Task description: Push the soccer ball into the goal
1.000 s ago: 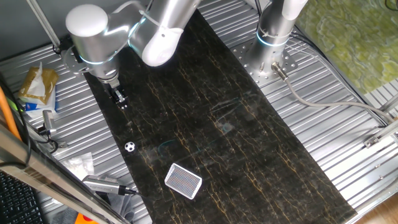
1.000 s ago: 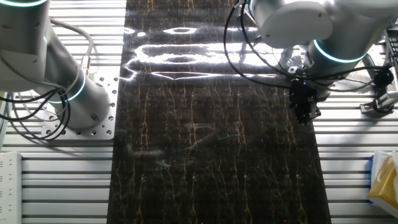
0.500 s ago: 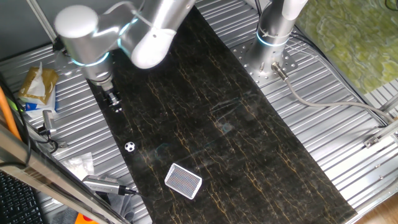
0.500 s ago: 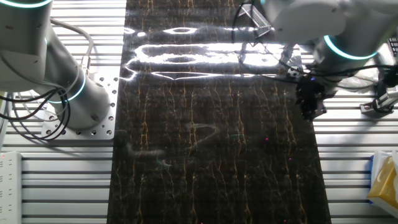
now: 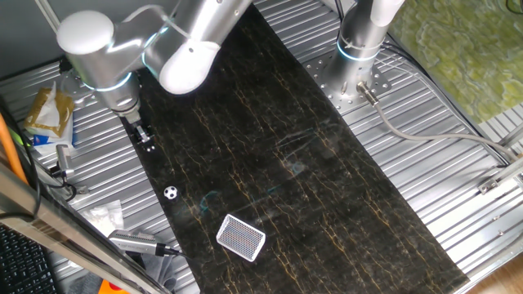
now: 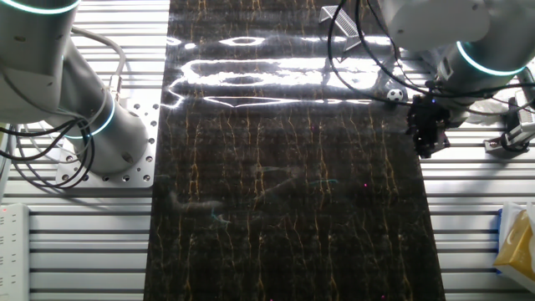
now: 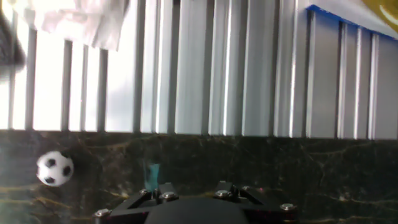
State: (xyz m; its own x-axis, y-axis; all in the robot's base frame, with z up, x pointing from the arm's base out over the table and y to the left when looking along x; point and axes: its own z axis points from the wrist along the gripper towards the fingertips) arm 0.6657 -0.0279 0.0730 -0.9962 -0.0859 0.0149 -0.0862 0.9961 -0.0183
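1. Soccer ball [image 5: 170, 193]: sits on the dark counter [image 5: 310, 180] near its edge, between the tool [image 5: 145, 137] and the goal [image 5: 241, 238].
2. Tool: above the counter's edge, well apart from the ball; its fingers are partly parted.
3. Step in hand: bring the tool low behind the ball, on the side away from the goal, then push gently along that line.
4. Goal: lies flat, long axis running diagonally across the counter, one short side towards the ball.

Beside my dark marble mat [image 5: 310, 180] I see a yellow tissue pack [image 5: 47, 114] and crumpled clear plastic [image 5: 105, 216] on the ribbed metal table [image 5: 441, 163].
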